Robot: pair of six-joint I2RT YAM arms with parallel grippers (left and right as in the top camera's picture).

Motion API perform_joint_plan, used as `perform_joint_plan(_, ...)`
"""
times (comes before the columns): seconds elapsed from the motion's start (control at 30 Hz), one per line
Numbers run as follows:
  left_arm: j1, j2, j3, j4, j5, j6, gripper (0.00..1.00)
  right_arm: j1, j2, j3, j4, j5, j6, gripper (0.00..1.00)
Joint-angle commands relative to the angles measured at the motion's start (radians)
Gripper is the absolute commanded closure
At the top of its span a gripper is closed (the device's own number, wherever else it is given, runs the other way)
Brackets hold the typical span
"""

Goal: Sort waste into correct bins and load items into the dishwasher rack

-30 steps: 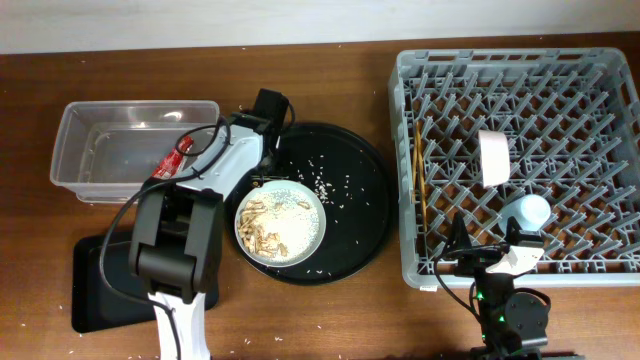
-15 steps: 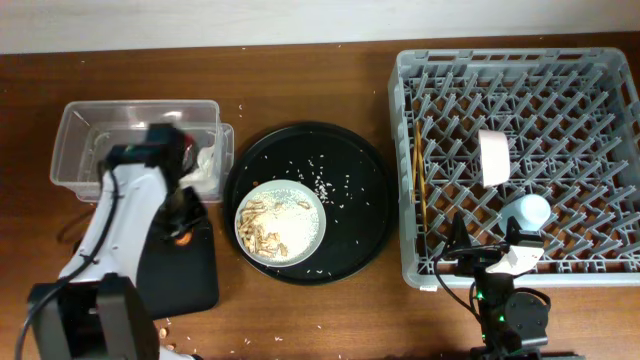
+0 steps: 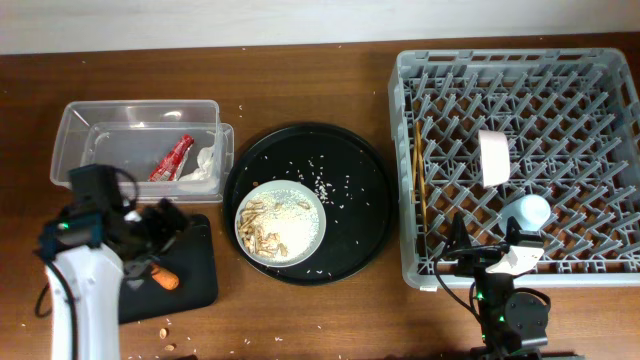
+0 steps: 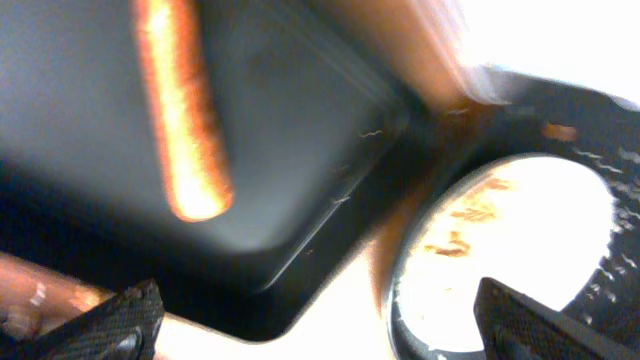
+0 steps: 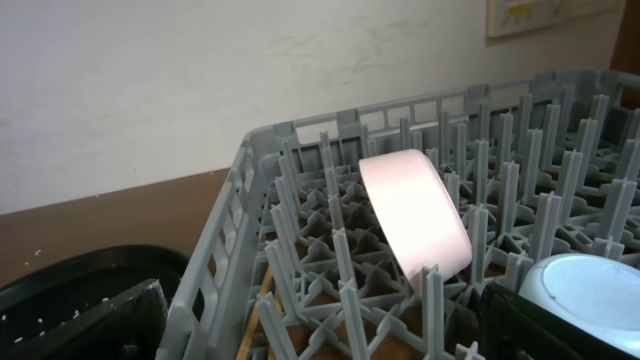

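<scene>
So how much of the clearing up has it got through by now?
Mostly done. The red wrapper and tissue lie in the clear tub, the carrot on the black tray; chopsticks, white bowl and blue cup sit in the rack. Nothing is in hand: the left gripper hangs open above the black tray. Left: the grey bowl on the round tray, food scraps in it, to empty and rack.

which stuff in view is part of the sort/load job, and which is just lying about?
Job: red wrapper, tissue, clear tub, carrot, black rectangular tray, grey bowl, food scraps, chopsticks, white bowl, blue cup, rack.
Lying about: round black tray, stray crumbs.
</scene>
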Motion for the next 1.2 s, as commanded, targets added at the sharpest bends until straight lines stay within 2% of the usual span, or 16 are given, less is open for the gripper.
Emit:
perform_joint_plan(0.0,-0.256,-0.044,0.008,0.093,-0.021,0.091,0.01,-0.006,-0.006,-0.009,-0.001,0.001,0.007,0.02)
perform_joint_plan(0.1,-0.655,0.095,0.008,0.304,-0.002,0.347,0.01,-0.006,-0.006,-0.009,-0.001,0.001,0.007,0.02)
perform_joint_plan(0.2,-0.935,0.337,0.009,0.42,-0.134,0.366,0.02,-0.006,-0.006,-0.009,-0.001,0.001,0.007,0.02)
perform_joint_plan(0.27,-1.032,0.443,0.009,0.444,-0.179,0.381,0.11,-0.006,-0.006,-0.009,-0.001,0.001,0.007,0.02)
perform_joint_plan(0.3,-1.054,0.47,0.009,0.447,-0.206,0.381,0.2,-0.006,-0.006,-0.009,-0.001,0.001,0.007,0.02)
perform_joint_plan(0.33,-1.062,0.485,0.009,0.454,-0.206,0.381,0.29,-0.006,-0.006,-0.009,-0.001,0.001,0.007,0.02)
perform_joint_plan(0.37,-1.063,0.492,0.009,0.457,-0.21,0.381,0.47,-0.006,-0.006,-0.009,-0.001,0.001,0.007,0.02)
perform_joint_plan(0.4,-1.063,0.501,0.008,0.462,-0.249,0.382,0.6,-0.006,-0.006,-0.009,-0.001,0.001,0.007,0.02)
perform_joint_plan(0.47,-1.063,0.517,0.006,0.467,-0.325,0.396,0.61,-0.006,-0.006,-0.009,-0.001,0.001,0.007,0.02)
perform_joint_plan(0.53,-1.063,0.558,0.005,0.472,-0.321,0.404,0.62,-0.006,-0.006,-0.009,-0.001,0.001,0.007,0.02)
perform_joint_plan(0.63,-1.063,0.591,0.009,0.468,-0.322,0.415,0.99,-0.006,-0.006,-0.009,-0.001,0.001,0.007,0.02)
perform_joint_plan(0.77,-1.063,0.566,0.217,0.242,-0.369,0.394,1.0,-0.006,-0.006,-0.009,-0.001,0.001,0.007,0.02)
perform_joint_plan(0.83,-1.06,0.522,0.374,0.047,-0.456,0.283,1.0,-0.006,-0.006,-0.009,-0.001,0.001,0.007,0.02)
perform_joint_plan(0.97,-0.995,0.392,0.389,-0.097,-0.417,0.173,1.0,-0.006,-0.006,-0.009,-0.001,0.001,0.007,0.02)
perform_joint_plan(1.03,-0.869,0.351,0.388,-0.179,-0.33,0.17,1.0,-0.006,-0.006,-0.009,-0.001,0.001,0.007,0.02)
perform_joint_plan(1.17,-0.627,0.335,0.319,-0.188,-0.188,0.23,1.0,-0.006,-0.006,-0.009,-0.001,0.001,0.007,0.02)
